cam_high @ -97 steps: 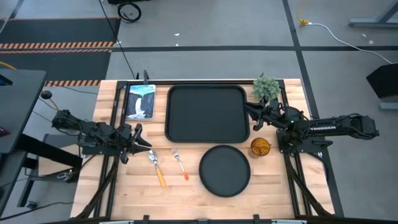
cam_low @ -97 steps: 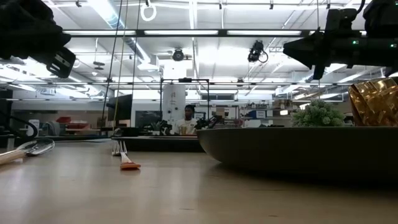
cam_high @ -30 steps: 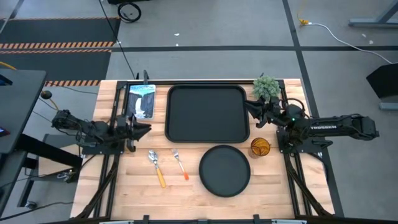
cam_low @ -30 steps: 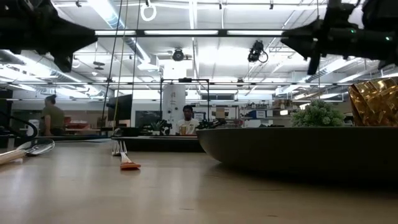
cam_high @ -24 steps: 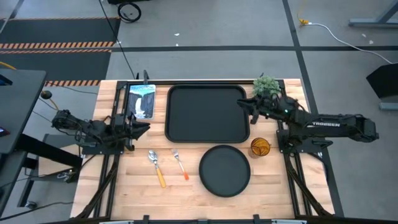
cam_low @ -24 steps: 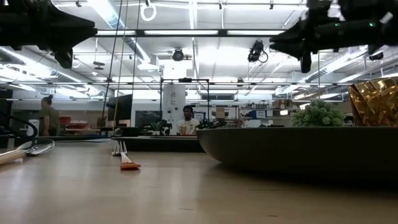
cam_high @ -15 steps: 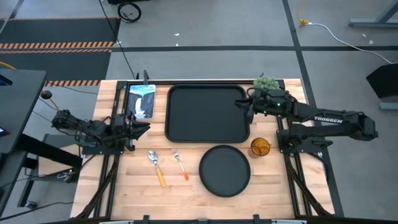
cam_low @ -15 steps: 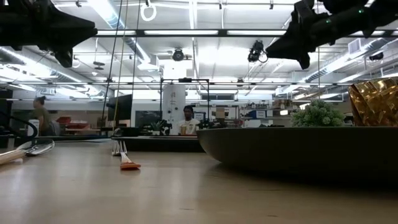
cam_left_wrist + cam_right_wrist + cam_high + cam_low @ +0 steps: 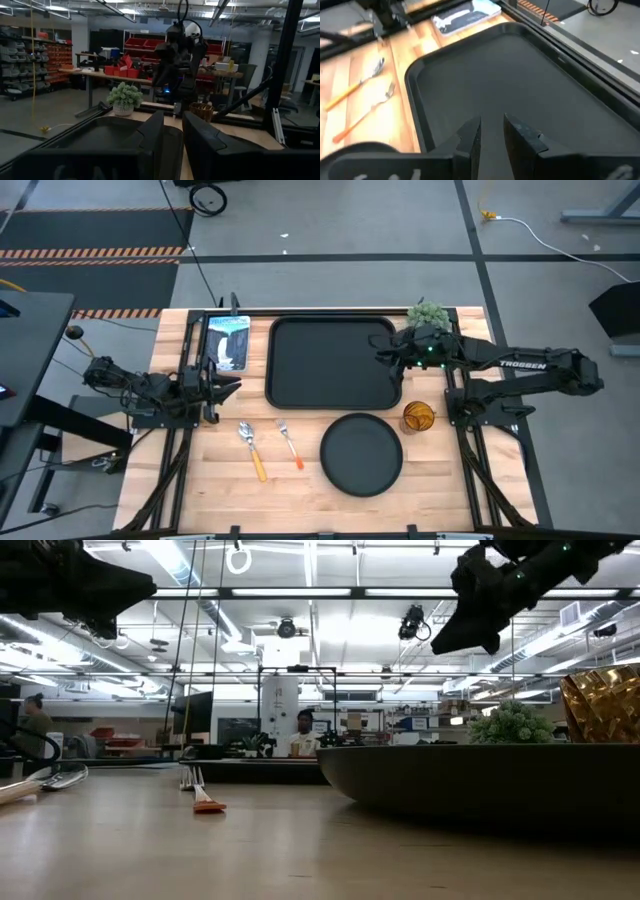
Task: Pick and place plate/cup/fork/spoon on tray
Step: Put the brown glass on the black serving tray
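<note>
The black tray (image 9: 335,365) lies at the table's far middle. The round black plate (image 9: 362,453) lies flat near of it, the amber cup (image 9: 418,417) stands to the plate's right. The fork (image 9: 290,443) and spoon (image 9: 252,450) lie flat left of the plate. My right gripper (image 9: 385,355) hangs part open and empty above the tray's right edge, tipped down toward the tray (image 9: 530,75). My left gripper (image 9: 225,387) hangs part open and empty in the air left of the tray, near of the picture card.
A small green plant (image 9: 428,315) stands at the tray's far right corner, just behind my right arm. A blue-white picture card (image 9: 226,342) lies left of the tray. Bare wood shows along the near edge. People show in the room beyond.
My right gripper has sunk and gone toward the table's far-left, from beside the cup to over the tray's right edge, and has tipped its fingers downward. Plate, cup, fork and spoon have stayed in place.
</note>
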{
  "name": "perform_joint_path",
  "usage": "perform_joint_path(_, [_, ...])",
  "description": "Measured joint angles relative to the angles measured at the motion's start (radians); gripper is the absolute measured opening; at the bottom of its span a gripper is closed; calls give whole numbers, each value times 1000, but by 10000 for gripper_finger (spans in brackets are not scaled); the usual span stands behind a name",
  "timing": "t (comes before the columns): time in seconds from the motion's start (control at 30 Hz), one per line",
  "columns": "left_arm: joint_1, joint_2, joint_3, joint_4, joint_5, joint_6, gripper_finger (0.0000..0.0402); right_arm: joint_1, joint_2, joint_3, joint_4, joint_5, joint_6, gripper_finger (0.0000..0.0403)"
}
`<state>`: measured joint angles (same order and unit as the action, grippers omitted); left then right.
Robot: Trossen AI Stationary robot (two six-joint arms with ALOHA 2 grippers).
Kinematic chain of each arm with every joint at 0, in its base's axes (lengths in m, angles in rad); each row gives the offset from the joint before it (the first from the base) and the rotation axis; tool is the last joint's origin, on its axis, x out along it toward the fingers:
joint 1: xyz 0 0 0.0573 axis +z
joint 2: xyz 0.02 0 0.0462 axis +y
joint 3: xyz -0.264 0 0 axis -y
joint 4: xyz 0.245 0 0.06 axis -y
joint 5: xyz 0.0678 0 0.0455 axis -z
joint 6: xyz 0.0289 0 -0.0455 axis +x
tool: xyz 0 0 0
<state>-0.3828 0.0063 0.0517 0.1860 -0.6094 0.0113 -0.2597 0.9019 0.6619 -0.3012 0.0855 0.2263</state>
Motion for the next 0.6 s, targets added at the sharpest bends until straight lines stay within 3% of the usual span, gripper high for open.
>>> perform_joint_path(0.2, [0,0,0,62,-17,4,80,74,74,121,-224,26,-12,89])
perform_joint_path(0.43, [0,0,1,110,-174,45,80,126,206,348,-622,104,-3,92])
perform_joint_path(0.6, [0,0,1,62,-182,-79,80,135,292,395,-785,55,0,122])
